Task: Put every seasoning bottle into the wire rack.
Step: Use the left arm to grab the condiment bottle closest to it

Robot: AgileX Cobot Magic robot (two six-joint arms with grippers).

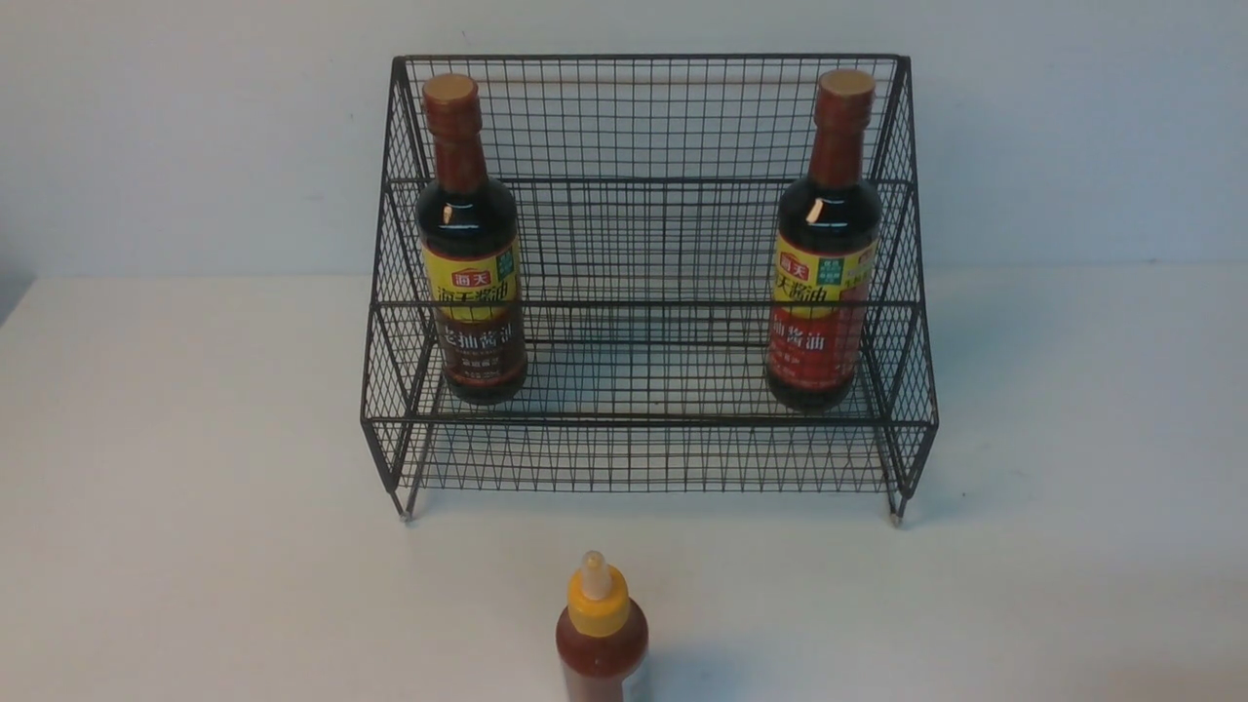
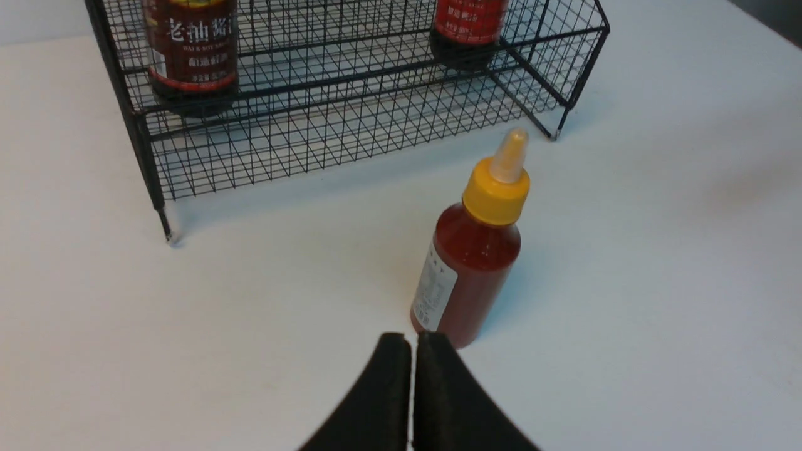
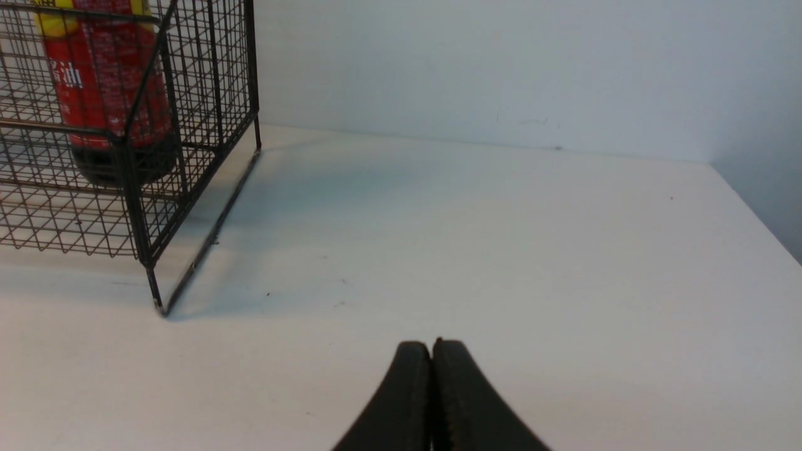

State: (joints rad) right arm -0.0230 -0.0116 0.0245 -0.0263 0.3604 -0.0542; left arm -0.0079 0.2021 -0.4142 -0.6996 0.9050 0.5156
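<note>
The black wire rack (image 1: 643,458) stands at the back middle of the white table. Two tall dark seasoning bottles stand upright in its lower tier: one at the left end (image 1: 470,253), one at the right end (image 1: 824,253). A small red sauce bottle (image 1: 602,639) with a yellow nozzle cap stands on the table in front of the rack. In the left wrist view my left gripper (image 2: 412,338) is shut and empty, just short of that red bottle (image 2: 467,275). My right gripper (image 3: 431,344) is shut and empty over bare table, beside the rack's right end (image 3: 141,250). Neither gripper shows in the front view.
A pale wall rises behind the rack. The table's right edge (image 3: 761,219) shows in the right wrist view. The rack's small feet (image 1: 407,515) rest on the table.
</note>
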